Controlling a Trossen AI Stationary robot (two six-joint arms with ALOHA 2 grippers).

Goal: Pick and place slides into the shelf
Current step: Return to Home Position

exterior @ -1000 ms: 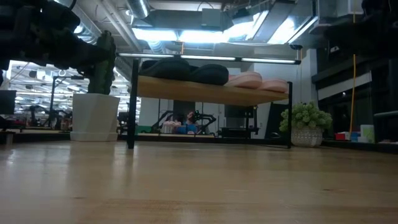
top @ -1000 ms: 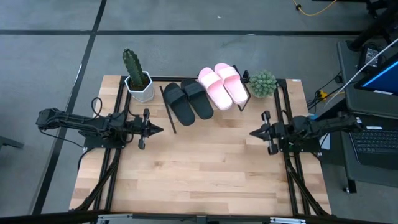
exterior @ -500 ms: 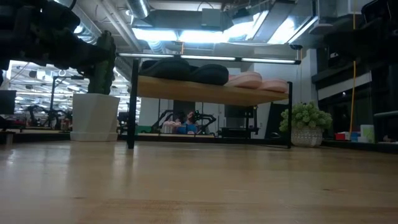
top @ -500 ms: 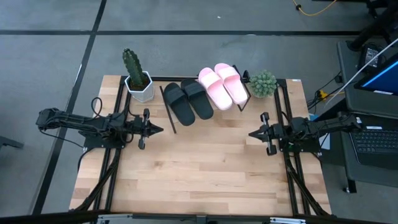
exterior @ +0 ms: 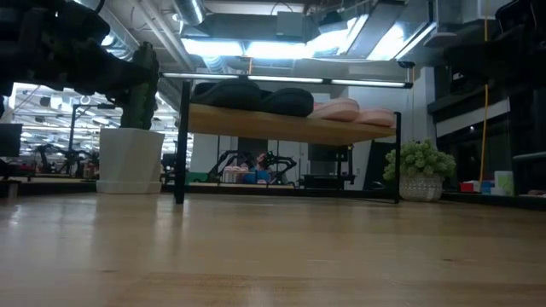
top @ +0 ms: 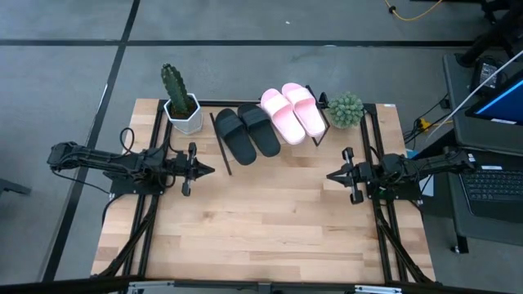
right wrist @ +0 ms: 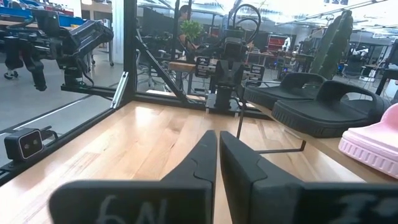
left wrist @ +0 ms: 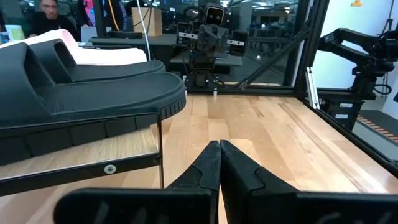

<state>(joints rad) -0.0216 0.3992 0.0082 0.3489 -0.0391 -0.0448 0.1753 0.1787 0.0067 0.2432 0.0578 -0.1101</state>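
Wood tabletop (top: 270,220), shelved slides (top: 260,129), grey floor (top: 65,49)

Ceiling lights (exterior: 230,47) glare brightly above the shelf (exterior: 290,126) in the low view, leaving the cactus (exterior: 143,85) dark.

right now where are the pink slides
High view: the pale pink slides sit side by side on the right half of the shelf, between the black slides and the round green plant.
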